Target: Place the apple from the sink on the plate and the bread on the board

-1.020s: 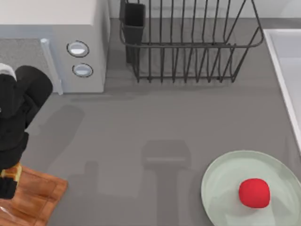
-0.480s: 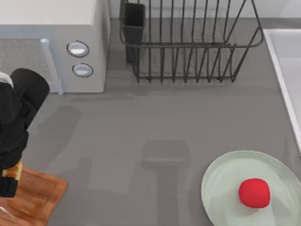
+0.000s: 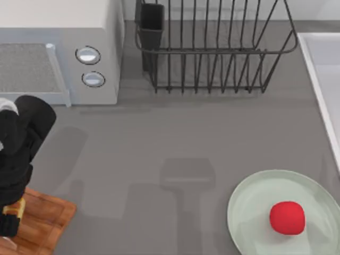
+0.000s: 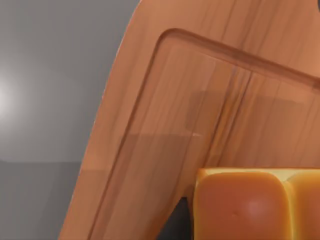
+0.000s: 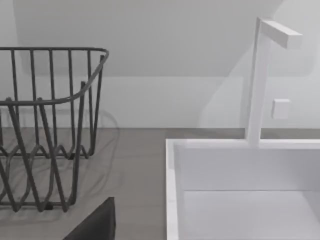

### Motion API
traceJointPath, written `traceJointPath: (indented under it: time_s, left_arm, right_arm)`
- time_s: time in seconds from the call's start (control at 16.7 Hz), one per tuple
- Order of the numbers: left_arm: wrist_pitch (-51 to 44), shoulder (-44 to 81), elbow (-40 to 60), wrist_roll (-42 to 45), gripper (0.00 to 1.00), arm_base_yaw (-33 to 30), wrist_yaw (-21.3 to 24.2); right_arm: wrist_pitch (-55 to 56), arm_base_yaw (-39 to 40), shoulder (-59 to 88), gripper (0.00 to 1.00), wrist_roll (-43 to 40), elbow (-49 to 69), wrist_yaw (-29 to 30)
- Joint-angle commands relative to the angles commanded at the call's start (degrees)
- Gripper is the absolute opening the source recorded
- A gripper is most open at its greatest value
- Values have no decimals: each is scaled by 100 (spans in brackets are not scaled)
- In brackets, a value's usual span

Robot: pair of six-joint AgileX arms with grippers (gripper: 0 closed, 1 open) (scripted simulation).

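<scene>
Lower left of the top view: left arm (image 3: 18,159) over the cutting board (image 3: 45,220), a sliver of bread (image 3: 15,208) beneath it; claw state impossible to tell. Left wrist view: bread (image 4: 255,205) close above the board (image 4: 200,100). Lower right: apple (image 3: 287,217) on the plate (image 3: 249,212). Right edge: sink (image 3: 319,79). Top: microwave (image 3: 58,48), dish rack (image 3: 212,48). Right wrist view adds the faucet (image 5: 260,75).

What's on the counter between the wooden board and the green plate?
Nothing. In the top view, the stretch from the board to the plate is bare grey counter, with only shadows on it.
</scene>
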Motion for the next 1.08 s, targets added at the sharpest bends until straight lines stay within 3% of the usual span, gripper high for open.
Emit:
traceJointPath:
  time_s: [0.24, 1.02, 1.08]
  left_arm:
    - [0, 0, 0, 0, 0, 0, 0]
    - [0, 0, 0, 0, 98, 0, 0]
    - [0, 0, 0, 0, 100, 0, 0]
  right_arm:
    - [0, 0, 0, 100, 0, 0, 0]
    - [0, 0, 0, 100, 0, 0, 0]
    - [0, 0, 0, 100, 0, 0, 0]
